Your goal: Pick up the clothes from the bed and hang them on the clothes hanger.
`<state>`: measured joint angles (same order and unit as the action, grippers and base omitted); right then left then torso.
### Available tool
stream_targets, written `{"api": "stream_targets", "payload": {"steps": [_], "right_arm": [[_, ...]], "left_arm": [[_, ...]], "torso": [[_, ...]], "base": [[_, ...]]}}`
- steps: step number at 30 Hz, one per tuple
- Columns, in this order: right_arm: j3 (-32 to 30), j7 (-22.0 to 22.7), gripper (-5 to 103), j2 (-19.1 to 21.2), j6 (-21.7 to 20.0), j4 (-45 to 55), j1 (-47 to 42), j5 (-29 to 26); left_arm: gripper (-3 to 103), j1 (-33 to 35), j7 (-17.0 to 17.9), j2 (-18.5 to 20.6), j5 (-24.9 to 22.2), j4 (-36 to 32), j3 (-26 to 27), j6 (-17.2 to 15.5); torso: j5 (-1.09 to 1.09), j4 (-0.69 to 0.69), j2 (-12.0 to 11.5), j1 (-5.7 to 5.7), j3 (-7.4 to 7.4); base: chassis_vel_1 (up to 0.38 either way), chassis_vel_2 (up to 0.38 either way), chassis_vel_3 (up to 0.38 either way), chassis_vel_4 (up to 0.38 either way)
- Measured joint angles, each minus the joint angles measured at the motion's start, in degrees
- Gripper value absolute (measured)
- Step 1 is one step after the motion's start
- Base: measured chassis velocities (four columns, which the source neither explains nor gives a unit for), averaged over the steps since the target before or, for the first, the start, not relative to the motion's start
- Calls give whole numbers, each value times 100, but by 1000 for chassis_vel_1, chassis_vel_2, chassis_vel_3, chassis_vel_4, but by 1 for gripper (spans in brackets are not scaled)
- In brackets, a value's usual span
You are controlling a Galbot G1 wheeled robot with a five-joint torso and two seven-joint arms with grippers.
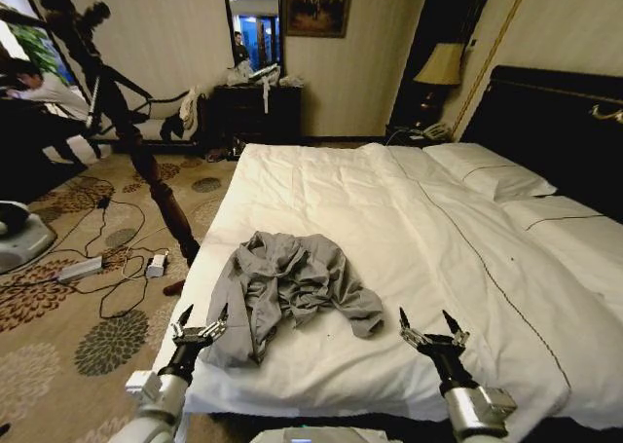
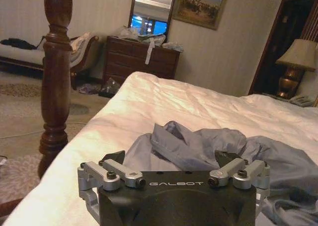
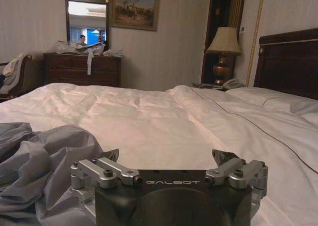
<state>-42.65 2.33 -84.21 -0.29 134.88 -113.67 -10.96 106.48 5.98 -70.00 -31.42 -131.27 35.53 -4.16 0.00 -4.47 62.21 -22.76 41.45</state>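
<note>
The wide white-duveted bed (image 1: 389,229) with dark headboard bears the crumpled mid-grey collared shirt (image 1: 287,287) near its foot. The left wrist view adds a turned wooden bedpost (image 2: 54,82). Left gripper (image 1: 200,322) and right gripper (image 1: 430,324) hover, fingers apart.

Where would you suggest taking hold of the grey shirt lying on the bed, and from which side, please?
Probably the raised, bunched folds at the near-left edge of the grey shirt, coming from above with the open left gripper, which hovers right at that edge. The ridged fabric gives the fingers something to pinch; flatter parts lie tight on the bed. The open right gripper sits farther off.
</note>
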Motion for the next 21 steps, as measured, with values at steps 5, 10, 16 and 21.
{"api": "stream_targets", "payload": {"steps": [5,10,16,21], "right_arm": [[-31,2,100,62,-53,36,-22,-35],[-56,0,100,81,-67,0,28,-105],[-18,0,100,193,-138,-48,130,-155],[-4,10,100,388,-205,-79,122,-236]], "left_arm": [[100,-258,107,35,22,106,-59,-97],[100,-291,124,74,233,102,-56,-97],[100,-970,464,376,155,387,-322,-416],[100,-1718,841,510,-549,652,-560,-724]], "torso": [[0,0,0,0,0],[0,0,0,0,0],[-1,0,0,0,0],[2,5,0,0,1]], "base": [[0,0,0,0],[0,0,0,0],[0,0,0,0],[0,0,0,0]]}}
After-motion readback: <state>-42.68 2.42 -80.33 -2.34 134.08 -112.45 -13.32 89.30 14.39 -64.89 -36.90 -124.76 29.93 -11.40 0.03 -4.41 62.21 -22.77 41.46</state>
